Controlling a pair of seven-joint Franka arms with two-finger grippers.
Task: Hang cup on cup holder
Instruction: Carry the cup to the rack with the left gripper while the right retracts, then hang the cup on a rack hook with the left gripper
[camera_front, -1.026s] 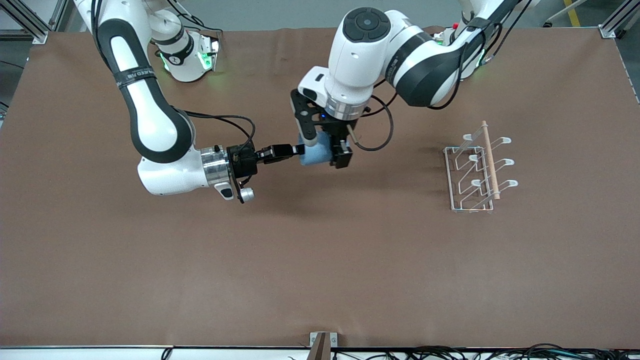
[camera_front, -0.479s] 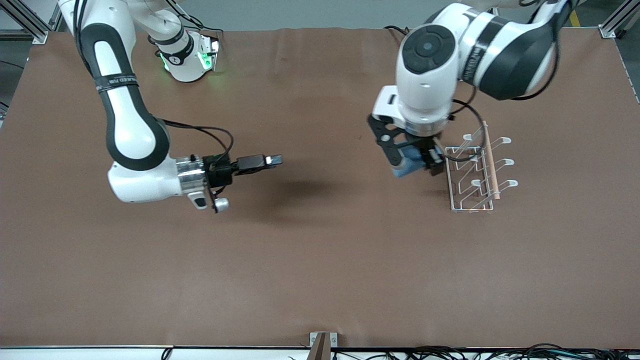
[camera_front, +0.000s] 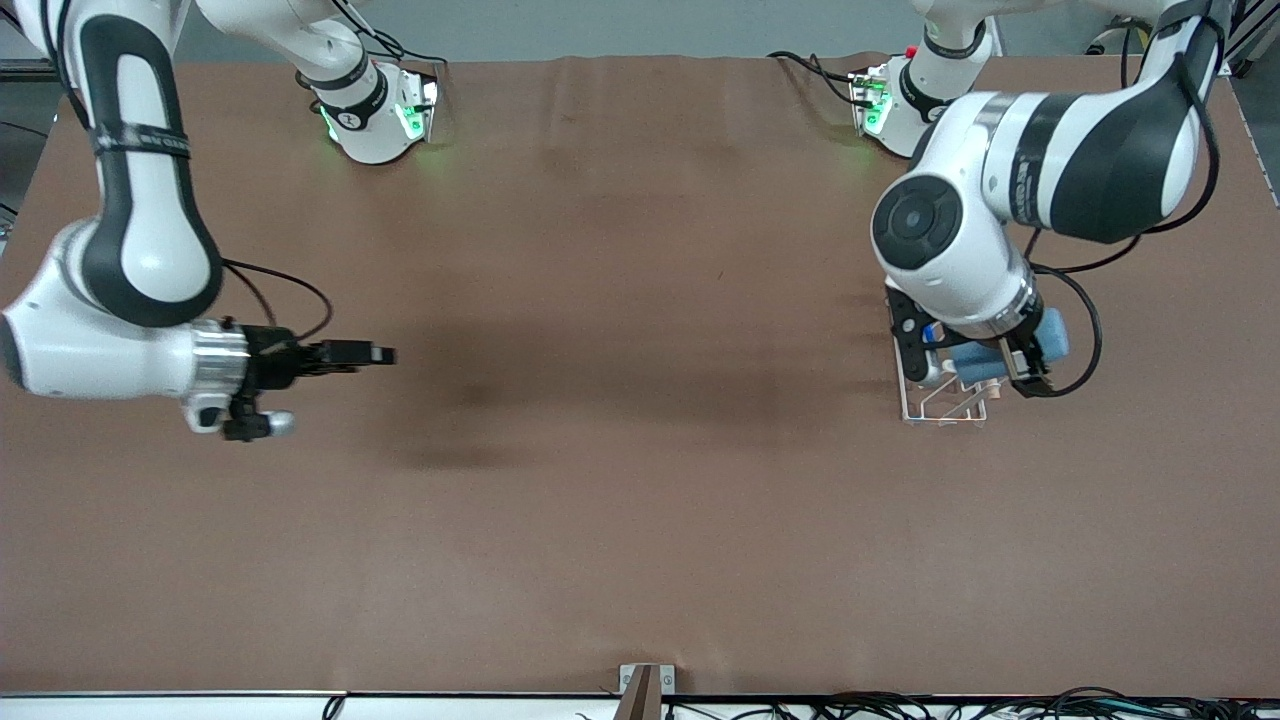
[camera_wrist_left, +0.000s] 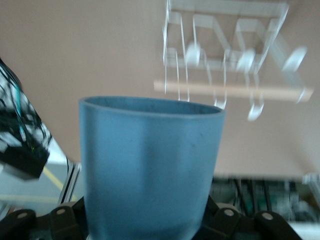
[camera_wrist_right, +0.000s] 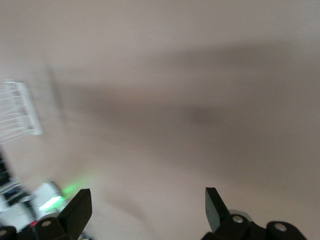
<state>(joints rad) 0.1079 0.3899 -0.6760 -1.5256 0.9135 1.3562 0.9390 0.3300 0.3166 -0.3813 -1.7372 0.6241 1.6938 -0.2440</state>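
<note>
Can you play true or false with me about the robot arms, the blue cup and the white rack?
1. The left gripper is holding the cup. True.
2. The cup is standing on the table. False: it is up in the air, over the cup holder.
3. The right gripper is open and holds nothing. True.
4. The right gripper is right next to the cup holder. False: it is over bare table toward the right arm's end, well apart from the holder.
5. The cup already hangs on a prong. False: the left gripper's fingers are shut on it, so it is not hung yet.
</note>
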